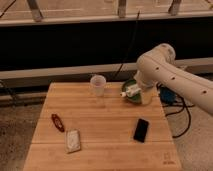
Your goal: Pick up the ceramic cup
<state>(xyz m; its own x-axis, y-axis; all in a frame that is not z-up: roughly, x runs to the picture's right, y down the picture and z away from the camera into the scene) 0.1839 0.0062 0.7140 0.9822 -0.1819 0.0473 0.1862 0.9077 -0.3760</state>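
The ceramic cup (98, 85) is a small pale tumbler standing upright near the back edge of the wooden table (105, 112), left of centre. A round green bowl (131, 95) with a white item in it sits to the cup's right. My white arm (160, 67) reaches in from the right and covers the bowl's right side. My gripper (144, 97) hangs at the arm's end over the bowl's right rim, about a bowl's width right of the cup and apart from it.
A black phone (141, 130) lies at the front right of the table. A red oblong item (57, 122) and a white packet (73, 140) lie at the front left. Cables and a blue object (167, 95) are past the right edge. A dark wall stands behind.
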